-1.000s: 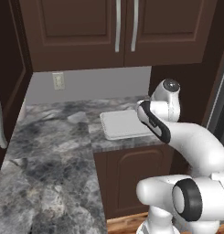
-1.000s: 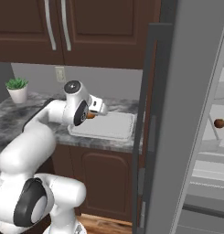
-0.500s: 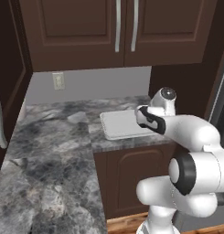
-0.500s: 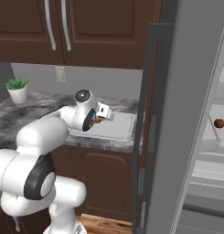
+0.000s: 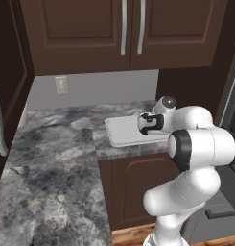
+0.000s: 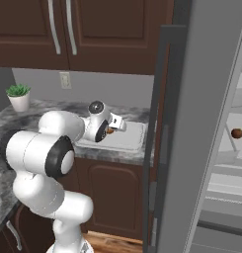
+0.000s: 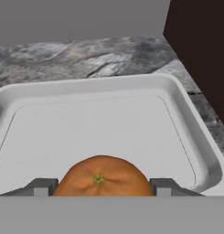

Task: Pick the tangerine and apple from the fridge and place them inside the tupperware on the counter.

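Carrying the tangerine [image 7: 102, 177] clamped between its jaws, the gripper [image 7: 100, 187] hangs over the empty tupperware [image 7: 195, 137] on the counter [image 5: 52, 158]. The apple [image 6: 236, 133], probably, sits waiting in the fridge [image 6: 211, 99].

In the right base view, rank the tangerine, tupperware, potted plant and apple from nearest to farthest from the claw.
1. Tangerine: held in the claw.
2. Tupperware: just under it, on the counter.
3. Potted plant: far left of the counter.
4. Apple: far right, on a fridge shelf.
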Controlling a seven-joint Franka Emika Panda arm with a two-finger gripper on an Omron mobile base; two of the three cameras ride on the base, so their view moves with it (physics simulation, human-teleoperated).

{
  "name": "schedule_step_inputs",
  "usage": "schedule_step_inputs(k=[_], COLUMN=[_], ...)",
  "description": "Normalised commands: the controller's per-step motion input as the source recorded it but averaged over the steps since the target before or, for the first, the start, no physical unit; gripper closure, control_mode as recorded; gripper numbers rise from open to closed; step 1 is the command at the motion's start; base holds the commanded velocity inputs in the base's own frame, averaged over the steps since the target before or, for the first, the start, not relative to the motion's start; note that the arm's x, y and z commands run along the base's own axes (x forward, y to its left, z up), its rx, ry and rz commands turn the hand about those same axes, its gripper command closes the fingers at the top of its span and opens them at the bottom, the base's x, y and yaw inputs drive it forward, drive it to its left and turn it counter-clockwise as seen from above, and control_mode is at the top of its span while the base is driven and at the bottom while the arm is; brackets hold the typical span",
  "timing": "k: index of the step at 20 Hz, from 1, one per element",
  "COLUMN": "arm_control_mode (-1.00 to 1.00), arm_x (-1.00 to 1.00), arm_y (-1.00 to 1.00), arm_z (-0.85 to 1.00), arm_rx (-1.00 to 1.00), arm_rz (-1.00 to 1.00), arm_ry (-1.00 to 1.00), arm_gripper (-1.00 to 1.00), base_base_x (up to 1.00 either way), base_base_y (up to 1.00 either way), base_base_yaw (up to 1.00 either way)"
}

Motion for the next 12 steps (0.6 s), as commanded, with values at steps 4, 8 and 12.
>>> schedule_step_inputs(k=[4, 8, 12], arm_control_mode=[-1.00, -1.00, -1.00], arm_x=[0.38, 0.42, 0.41], arm_y=[0.00, 0.00, 0.00], arm_z=[-0.40, -0.32, -0.29], arm_rx=[0.00, 0.00, 0.00], arm_rz=[0.00, 0.00, 0.00], arm_ry=[0.02, 0.02, 0.00], arm_gripper=[1.00, 1.00, -1.00], base_base_x=[0.00, 0.00, 0.00], base_base_y=[0.00, 0.00, 0.00], base_base_yaw=[0.00, 0.00, 0.00])
